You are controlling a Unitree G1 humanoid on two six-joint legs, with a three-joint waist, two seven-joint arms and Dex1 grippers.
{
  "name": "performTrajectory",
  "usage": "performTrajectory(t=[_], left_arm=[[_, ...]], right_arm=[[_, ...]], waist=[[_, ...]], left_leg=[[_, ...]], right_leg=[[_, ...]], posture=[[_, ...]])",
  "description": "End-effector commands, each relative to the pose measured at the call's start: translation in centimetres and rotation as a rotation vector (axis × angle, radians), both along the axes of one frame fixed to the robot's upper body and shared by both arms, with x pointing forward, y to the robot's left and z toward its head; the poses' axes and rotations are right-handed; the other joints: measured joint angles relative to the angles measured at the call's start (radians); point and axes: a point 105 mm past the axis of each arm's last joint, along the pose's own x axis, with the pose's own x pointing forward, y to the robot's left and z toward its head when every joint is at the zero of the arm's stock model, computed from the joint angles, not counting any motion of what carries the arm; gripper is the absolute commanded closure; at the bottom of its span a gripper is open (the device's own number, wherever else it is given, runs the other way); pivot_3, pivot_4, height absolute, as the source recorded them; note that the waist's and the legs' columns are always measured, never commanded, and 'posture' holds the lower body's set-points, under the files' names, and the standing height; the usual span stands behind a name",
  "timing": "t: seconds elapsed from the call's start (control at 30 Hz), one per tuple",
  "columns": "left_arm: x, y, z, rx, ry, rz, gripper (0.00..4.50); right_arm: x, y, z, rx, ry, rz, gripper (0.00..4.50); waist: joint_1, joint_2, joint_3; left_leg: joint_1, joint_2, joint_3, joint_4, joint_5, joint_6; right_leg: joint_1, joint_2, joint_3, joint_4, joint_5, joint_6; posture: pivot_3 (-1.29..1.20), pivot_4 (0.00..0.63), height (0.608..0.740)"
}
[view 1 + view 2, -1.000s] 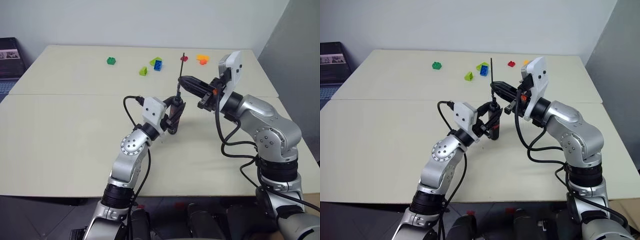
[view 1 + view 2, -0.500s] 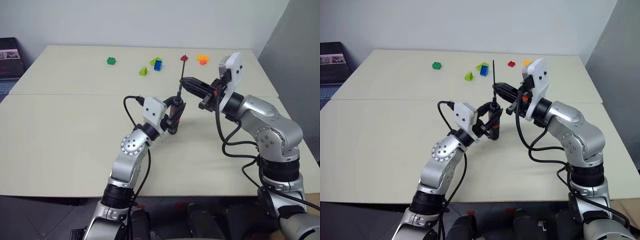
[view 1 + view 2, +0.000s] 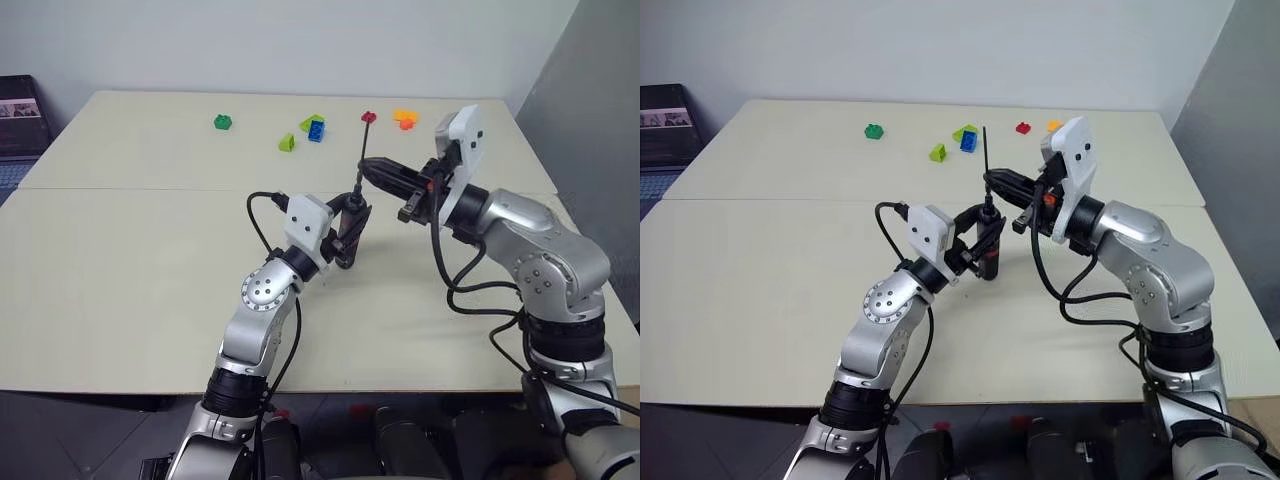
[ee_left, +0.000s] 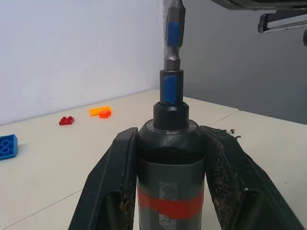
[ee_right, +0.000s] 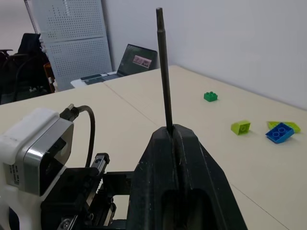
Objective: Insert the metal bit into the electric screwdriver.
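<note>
My left gripper (image 3: 347,232) is shut on the electric screwdriver (image 4: 170,163), a black body with a red band, held upright with its narrow tip up. Directly above it, my right gripper (image 3: 366,168) is shut on the metal bit (image 5: 163,67), a thin dark rod that stands nearly upright. In the left wrist view the metal bit's (image 4: 172,33) lower end, marked with a blue band, meets the screwdriver's tip. I cannot tell how deep it sits. The rod's upper part rises above the right fingers (image 5: 158,158).
Small toy bricks lie at the table's far side: green (image 3: 222,122), yellow-green (image 3: 286,143), blue (image 3: 315,130), red (image 3: 368,117) and orange (image 3: 404,118). A laptop (image 3: 18,125) stands beyond the table's left edge. A seam (image 3: 150,189) crosses the table.
My right gripper has turned slightly with the bit, and the bit's top sits a little lower. The left gripper and the screwdriver have kept still.
</note>
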Motion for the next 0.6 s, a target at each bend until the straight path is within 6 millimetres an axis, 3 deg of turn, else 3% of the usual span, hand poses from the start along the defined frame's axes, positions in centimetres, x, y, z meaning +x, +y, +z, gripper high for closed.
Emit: performTrajectory(t=[0.03, 0.6], left_arm=[[-0.33, 0.02, 0.94, -0.005, -0.043, -0.002, 2.86], [-0.31, 0.11, 0.92, -0.014, -0.040, 0.005, 2.86]], right_arm=[[0.07, 0.19, 0.14, -0.044, 0.043, 0.056, 4.50], [0.93, -0.51, 0.44, -0.100, 0.134, 0.096, 4.50]], waist=[[0.000, 0.000, 0.000], [0.000, 0.000, 0.000]], left_leg=[[0.000, 0.000, 0.000, 0.000, 0.000, 0.000], [0.000, 0.000, 0.000, 0.000, 0.000, 0.000]], right_leg=[[0.000, 0.000, 0.000, 0.000, 0.000, 0.000], [0.000, 0.000, 0.000, 0.000, 0.000, 0.000]], posture=[[0.00, 0.150, 0.740], [0.00, 0.150, 0.740]])
